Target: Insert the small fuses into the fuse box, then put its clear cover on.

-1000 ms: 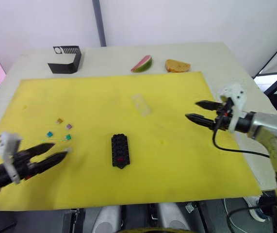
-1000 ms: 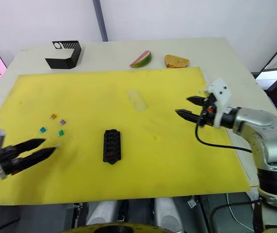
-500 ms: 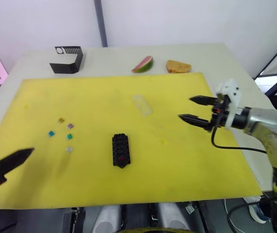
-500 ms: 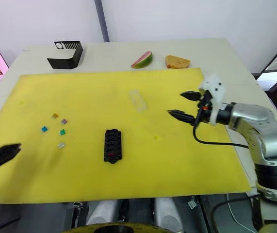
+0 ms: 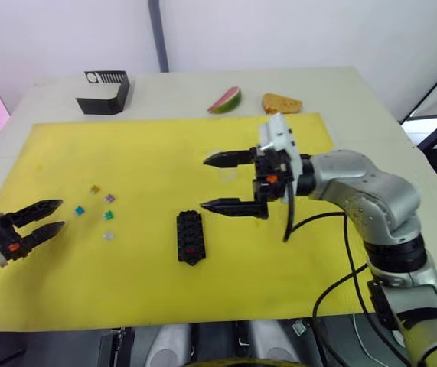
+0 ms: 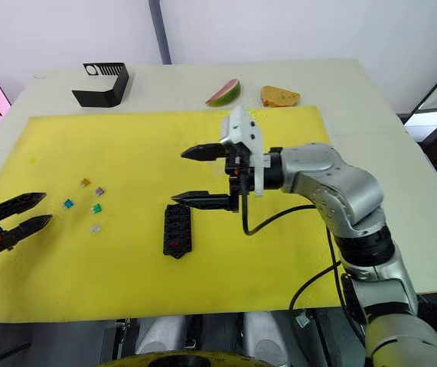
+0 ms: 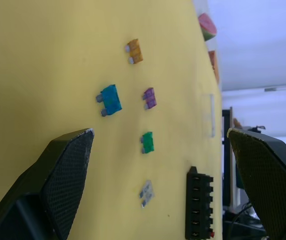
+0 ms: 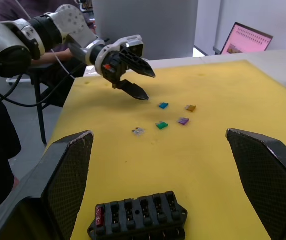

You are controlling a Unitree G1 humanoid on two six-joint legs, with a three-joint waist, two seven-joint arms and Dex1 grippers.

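Biggest risk here, judging by the layout: the clear cover (image 5: 222, 164) is nearly invisible on the yellow mat (image 5: 65, 145) and sits right by the right gripper (image 5: 222, 183), whose fingers are spread wide above it, so it could easily get bumped or dragged off. The fuse box (image 5: 189, 237) lies mid-mat with one red fuse (image 5: 190, 250) seated near its pointed end; the other slots look unfilled. Five loose fuses (image 7: 125, 115) are scattered left of the box, and could be flicked away by the left gripper (image 5: 42, 220), also held open, just beside them.
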